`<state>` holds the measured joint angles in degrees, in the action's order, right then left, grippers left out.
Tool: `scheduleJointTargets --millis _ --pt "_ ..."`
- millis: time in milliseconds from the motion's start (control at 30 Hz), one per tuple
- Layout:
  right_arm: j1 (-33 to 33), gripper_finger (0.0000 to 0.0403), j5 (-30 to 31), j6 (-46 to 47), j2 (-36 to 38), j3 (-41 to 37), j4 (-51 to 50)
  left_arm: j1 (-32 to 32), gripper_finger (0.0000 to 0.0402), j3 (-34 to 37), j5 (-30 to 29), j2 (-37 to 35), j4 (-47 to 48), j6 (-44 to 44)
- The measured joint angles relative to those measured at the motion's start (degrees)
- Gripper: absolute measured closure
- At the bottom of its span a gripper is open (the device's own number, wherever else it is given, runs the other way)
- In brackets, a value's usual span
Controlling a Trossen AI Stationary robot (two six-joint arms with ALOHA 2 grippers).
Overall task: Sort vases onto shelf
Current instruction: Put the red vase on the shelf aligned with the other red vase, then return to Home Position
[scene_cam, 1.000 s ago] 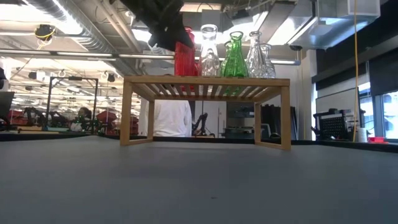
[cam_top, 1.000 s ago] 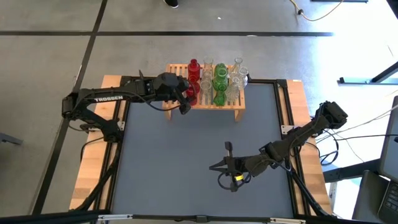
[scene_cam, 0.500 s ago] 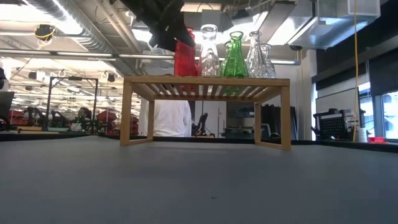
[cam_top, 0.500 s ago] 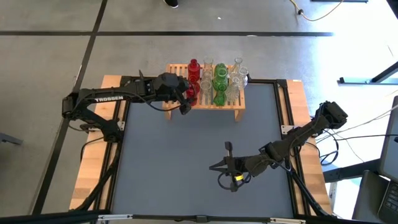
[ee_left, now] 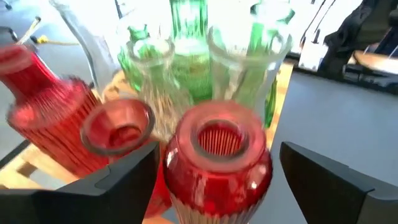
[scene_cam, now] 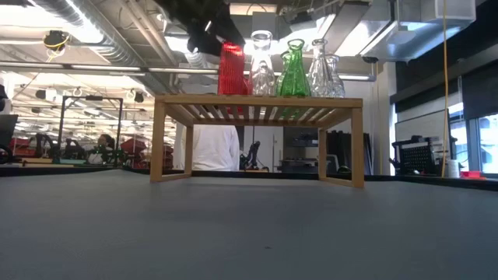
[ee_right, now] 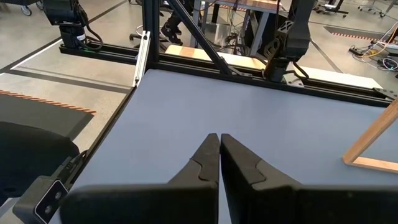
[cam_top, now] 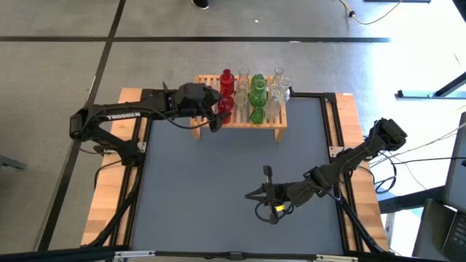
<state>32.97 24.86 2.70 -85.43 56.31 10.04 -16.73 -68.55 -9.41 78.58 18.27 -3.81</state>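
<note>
The shelf, a low light-wood slatted rack, stands at the table's far edge. Several vases stand upright on it: red ones at its left, green ones in the middle, clear ones at its right. My left gripper is open at the shelf's left end. Its fingers stand on either side of a ribbed red vase, which rests on the slats. My right gripper is shut, with nothing in it, above the mat near the table's right front.
The grey mat spreads out in front of the shelf. Black rails and a wooden frame border the table. In the low view a person in a white top stands behind the shelf.
My left gripper has opened and its fingers have drawn away from the ribbed red vase, which shows more fully in the low view. The vase stays upright on the shelf. My right arm has kept still.
</note>
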Motion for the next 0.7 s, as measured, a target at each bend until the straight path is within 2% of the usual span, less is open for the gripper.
scheduleJointTargets --millis 500,700 --pt "0.0 0.0398 0.0 0.3 0.0 0.0 0.0 1.8 0.0079 0.0 -0.1 -12.0 -2.1 -2.0" --pt "0.0 0.0398 0.0 3.2 0.0 0.0 0.0 8.8 0.0080 0.0 1.7 -17.4 1.2 -2.3"
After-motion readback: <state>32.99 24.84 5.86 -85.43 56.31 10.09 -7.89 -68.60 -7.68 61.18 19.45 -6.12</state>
